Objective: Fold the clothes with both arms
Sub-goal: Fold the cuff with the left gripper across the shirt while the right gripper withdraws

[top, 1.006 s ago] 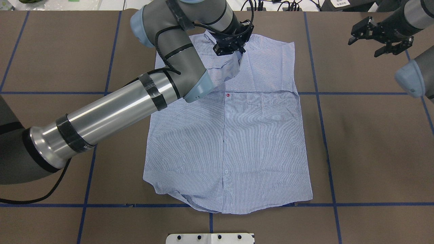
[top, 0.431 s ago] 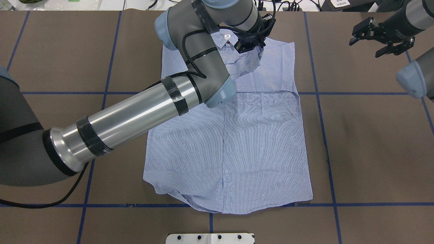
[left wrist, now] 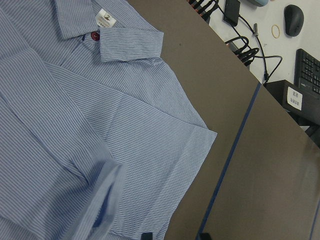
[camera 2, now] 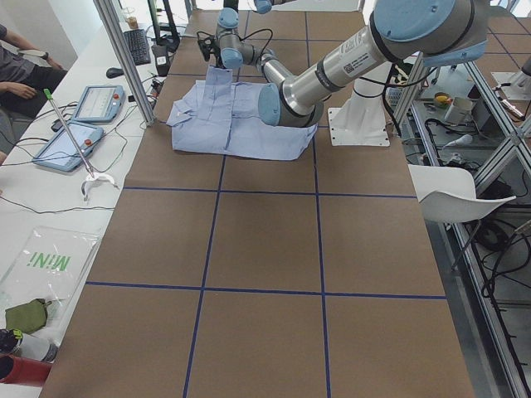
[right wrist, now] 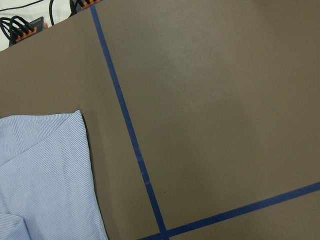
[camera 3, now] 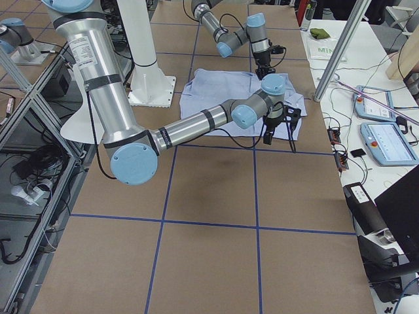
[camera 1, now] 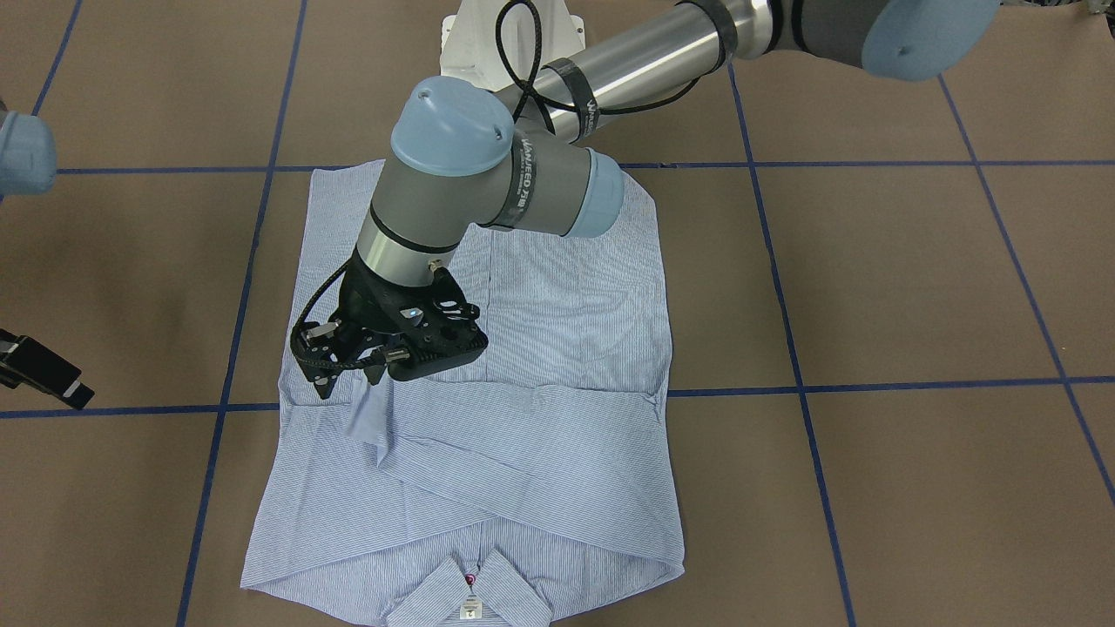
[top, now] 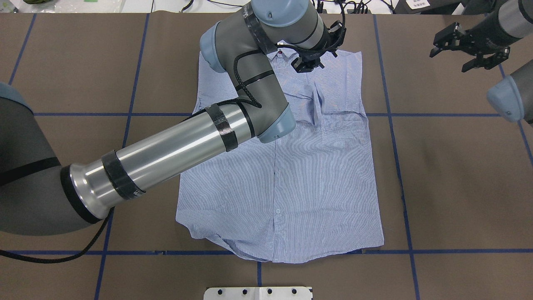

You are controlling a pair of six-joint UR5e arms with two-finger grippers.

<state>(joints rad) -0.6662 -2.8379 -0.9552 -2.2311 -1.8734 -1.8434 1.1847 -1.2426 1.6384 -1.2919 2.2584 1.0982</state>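
**Sleeves Folded In, Limp Shirt Awaits a Two-Arm Lift**

The striped shirt lies flat and front up in the middle of the table. In the overhead view its collar is at 12 o'clock and its hem at 6. The sleeves appear folded in across the chest, and one sleeve end rests near 1 o'clock.

The left gripper hovers over that shoulder area with its fingers apart and holding nothing. Its wrist view shows the shirt's edge and bare table between the tips. The right gripper hangs well off the cloth at 2 o'clock, its fingers likewise spread and empty.

The fabric looks thin, light and limp. Held at a single pinch it would likely sag, and the stacked sleeves could slip out of place. The surest holds are probably the hem corners at 5 and 7 o'clock, one per arm. The stiffer collar would be a poorer grip.
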